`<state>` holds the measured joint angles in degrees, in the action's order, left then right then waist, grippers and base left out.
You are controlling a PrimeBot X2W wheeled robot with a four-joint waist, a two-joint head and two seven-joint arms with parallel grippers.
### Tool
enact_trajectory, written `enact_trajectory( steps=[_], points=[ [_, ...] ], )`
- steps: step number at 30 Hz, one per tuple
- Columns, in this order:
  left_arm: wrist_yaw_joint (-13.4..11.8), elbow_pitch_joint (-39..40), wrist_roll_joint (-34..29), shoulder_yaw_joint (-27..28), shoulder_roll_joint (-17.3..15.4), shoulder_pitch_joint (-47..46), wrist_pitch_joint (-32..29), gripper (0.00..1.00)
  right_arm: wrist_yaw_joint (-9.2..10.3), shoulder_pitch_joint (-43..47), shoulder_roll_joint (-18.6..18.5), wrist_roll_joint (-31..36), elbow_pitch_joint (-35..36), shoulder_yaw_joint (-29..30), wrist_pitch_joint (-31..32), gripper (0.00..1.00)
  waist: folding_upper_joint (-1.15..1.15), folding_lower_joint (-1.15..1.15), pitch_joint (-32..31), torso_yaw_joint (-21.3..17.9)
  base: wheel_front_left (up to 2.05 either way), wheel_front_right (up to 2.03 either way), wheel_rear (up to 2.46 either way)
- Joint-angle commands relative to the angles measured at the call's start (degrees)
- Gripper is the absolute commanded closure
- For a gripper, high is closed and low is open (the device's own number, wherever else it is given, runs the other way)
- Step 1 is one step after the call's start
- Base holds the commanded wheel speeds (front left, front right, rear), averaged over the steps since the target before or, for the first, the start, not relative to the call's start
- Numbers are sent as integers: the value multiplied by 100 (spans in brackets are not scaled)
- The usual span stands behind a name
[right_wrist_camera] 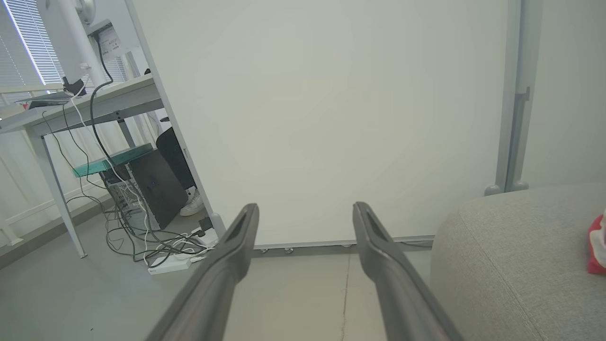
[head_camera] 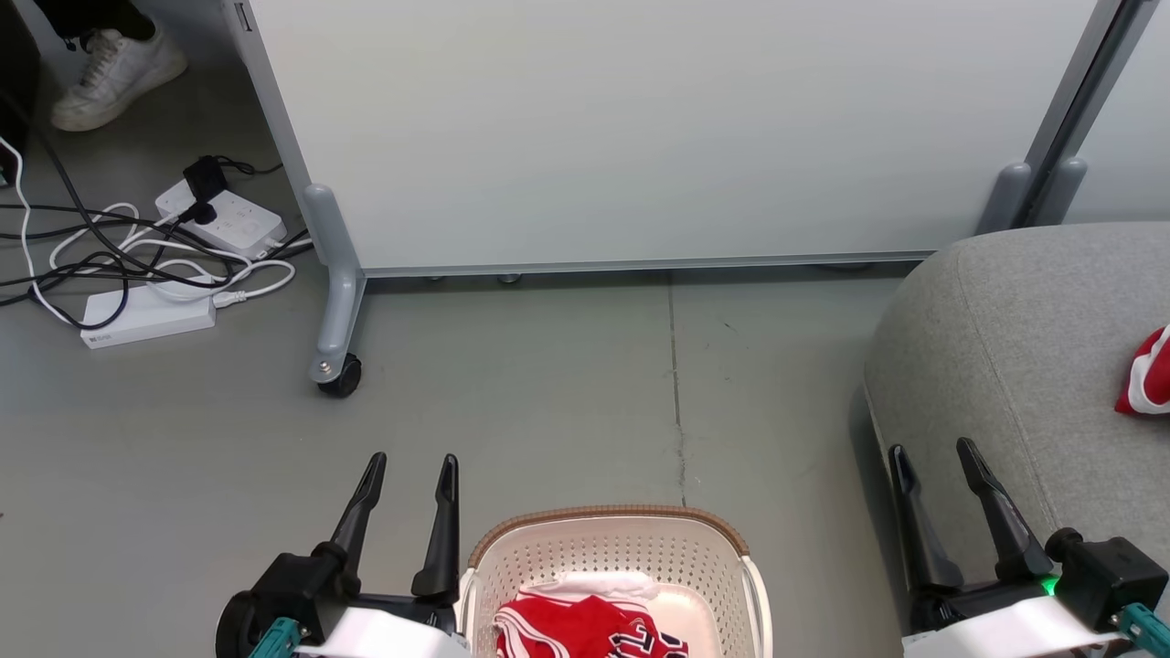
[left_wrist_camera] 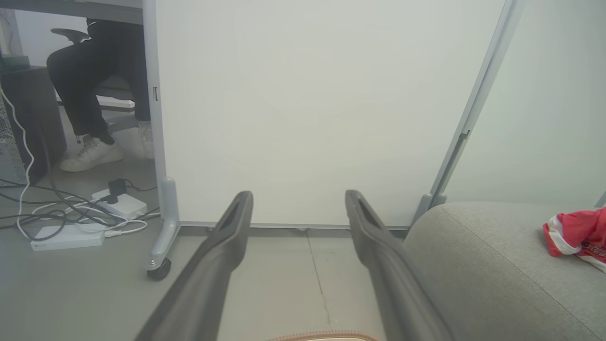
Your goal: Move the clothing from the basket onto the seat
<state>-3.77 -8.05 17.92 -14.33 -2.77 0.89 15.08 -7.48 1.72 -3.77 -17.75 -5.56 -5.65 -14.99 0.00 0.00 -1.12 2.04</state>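
The cream basket (head_camera: pixel 603 548) with its brown rim stands on the floor at the bottom middle of the head view, and a red garment with white stripes and black lettering (head_camera: pixel 585 629) lies inside it. Another red and white garment (head_camera: pixel 1147 375) rests on the grey seat (head_camera: pixel 1015 347) at the right; the wrist views catch that garment (left_wrist_camera: pixel 575 234) (right_wrist_camera: pixel 597 246) too. My left gripper (head_camera: pixel 411 468) hangs open just left of the basket, empty. Beside the seat's front edge, my right gripper (head_camera: pixel 934 454) is open and empty as well.
A white wheeled partition (head_camera: pixel 640 128) closes off the back, its caster (head_camera: pixel 338 375) on the floor. Power strips and tangled cables (head_camera: pixel 155 256) lie at the back left. A person's white shoe (head_camera: pixel 114 73) shows behind them. Bare grey floor lies between basket and partition.
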Motion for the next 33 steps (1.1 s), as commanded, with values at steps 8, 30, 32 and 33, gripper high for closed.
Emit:
enact_trajectory(
  steps=[8,30,32,33],
  points=[
    [11,3,-59,-110,-21,-72,6,0,-3,-81,-142,24,40,134,-31,0,0,0,203,-50,0,0,0],
    [541,-3632,-2171,-1517,-186,-2764,6,0,-3,-1797,-130,3,646,543,-31,0,0,0,3700,-984,0,0,0],
    [589,-3815,-2216,-1583,-196,-2920,6,0,-3,-1849,-121,-7,687,523,-30,0,0,0,3852,-1039,0,0,0],
    [630,-4004,-2267,-1647,-208,-3096,6,0,-3,-1900,-101,-29,728,506,-31,0,0,0,3995,-1092,0,0,0]
  ],
)
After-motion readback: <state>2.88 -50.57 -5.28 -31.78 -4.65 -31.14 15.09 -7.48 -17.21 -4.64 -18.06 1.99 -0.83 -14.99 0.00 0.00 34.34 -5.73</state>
